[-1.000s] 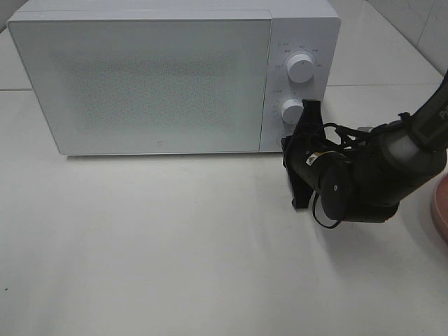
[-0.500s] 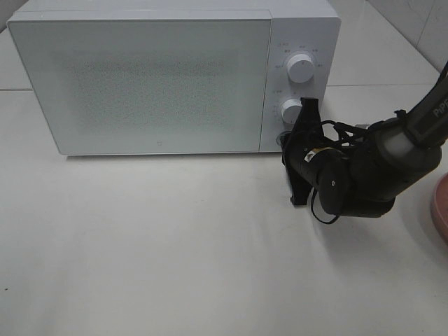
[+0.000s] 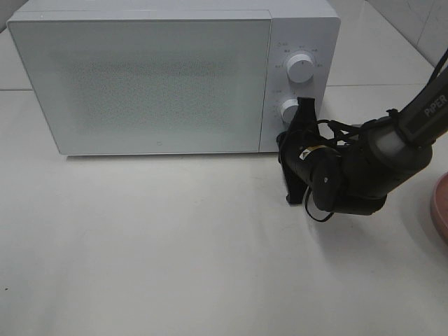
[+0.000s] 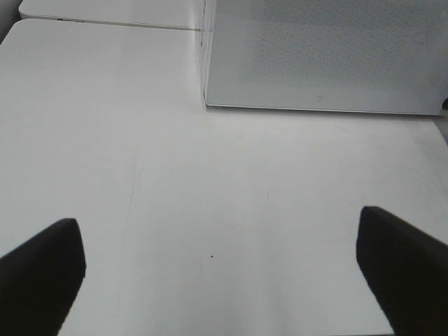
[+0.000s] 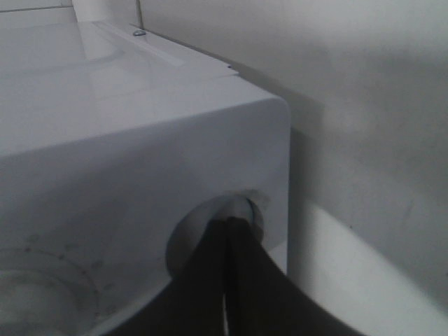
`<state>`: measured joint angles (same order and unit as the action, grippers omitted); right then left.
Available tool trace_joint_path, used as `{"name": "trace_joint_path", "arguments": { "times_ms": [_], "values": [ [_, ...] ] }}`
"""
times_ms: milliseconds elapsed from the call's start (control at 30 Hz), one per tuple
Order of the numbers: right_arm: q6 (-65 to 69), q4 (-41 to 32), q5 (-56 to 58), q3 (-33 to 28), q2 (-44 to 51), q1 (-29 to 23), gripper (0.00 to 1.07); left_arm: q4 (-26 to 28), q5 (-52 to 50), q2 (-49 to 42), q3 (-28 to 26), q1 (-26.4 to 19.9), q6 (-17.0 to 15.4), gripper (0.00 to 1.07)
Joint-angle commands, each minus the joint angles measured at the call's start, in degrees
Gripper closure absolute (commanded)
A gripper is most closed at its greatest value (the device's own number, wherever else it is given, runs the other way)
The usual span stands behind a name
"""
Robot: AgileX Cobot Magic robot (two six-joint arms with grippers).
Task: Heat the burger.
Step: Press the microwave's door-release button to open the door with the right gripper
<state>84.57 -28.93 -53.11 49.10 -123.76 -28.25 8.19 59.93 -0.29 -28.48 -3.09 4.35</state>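
Burger: not in any view. Only a sliver of the pink plate (image 3: 441,213) shows at the right edge of the table (image 3: 175,245), nothing visible on that bit. The microwave (image 3: 161,77) door (image 3: 140,84) is closed and frosted, so I can't tell if the burger's inside.

Change: over the last second my right pincer (image 5: 228,231) has crept in toward the control panel, a small shift left and up in the high view. Tips are pressed together and now sit in the round button recess (image 5: 187,241) at the panel's bottom corner, just below the lower knob (image 3: 289,110). Upper knob (image 3: 300,68) untouched. Door hasn't budged.

Meaning, my guess: I'm mid-press on the door-release button, so it's the opening step, or a start press if the burger's already in; can't settle which. Either way the press hasn't produced anything visible yet.

Left pincer (image 4: 222,269) spread wide, holding nothing, over bare table in front of the microwave.
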Motion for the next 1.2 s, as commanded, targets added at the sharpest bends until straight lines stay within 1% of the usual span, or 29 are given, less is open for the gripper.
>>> {"name": "trace_joint_path", "arguments": {
  "times_ms": [33, 67, 200, 300, 333, 433, 767, 900, 1067, 1200],
  "values": [
    [-2.3, -1.0, -8.9, 4.1, 0.4, 0.9, 1.07, 0.1, -0.6, -1.1, 0.2, -0.1, 0.0, 0.09],
    [-2.8, -1.8, -9.9, 4.9, 0.4, 1.1, 1.07, 0.1, -0.6, -1.1, 0.2, -0.1, 0.0, 0.09],
    [-3.6, -1.3, -9.7, 6.8, 0.4, 2.2, 1.07, 0.1, -0.6, -1.1, 0.2, -0.1, 0.0, 0.09],
    [-4.8, -0.3, -8.6, 8.5, 0.4, 3.3, 1.07, 0.1, -0.6, -1.1, 0.2, -0.1, 0.0, 0.09],
    [-5.0, 0.4, -6.4, 9.3, 0.4, 4.1, 1.07, 0.1, -0.6, -1.1, 0.2, -0.1, 0.0, 0.09],
    [-5.0, 0.2, -3.7, 9.7, 0.4, 4.2, 1.07, 0.1, -0.6, -1.1, 0.2, -0.1, 0.0, 0.09],
    [-5.0, 0.5, -3.1, 9.7, 0.4, 4.2, 1.07, 0.1, -0.6, -1.1, 0.2, -0.1, 0.0, 0.09],
    [-5.0, 1.0, -2.0, 8.9, 1.6, 4.2, 1.07, 0.1, -0.6, -1.1, 0.2, -0.1, 0.0, 0.09],
    [-4.9, 1.8, -1.1, 6.3, 3.3, 4.0, 1.07, 0.1, -0.6, -1.1, 0.2, -0.1, 0.0, 0.09],
    [-3.4, 1.8, 0.1, 2.9, 4.1, 3.6, 1.07, 0.1, -0.6, -1.1, 0.2, -0.1, 0.0, 0.09]
  ]
}}
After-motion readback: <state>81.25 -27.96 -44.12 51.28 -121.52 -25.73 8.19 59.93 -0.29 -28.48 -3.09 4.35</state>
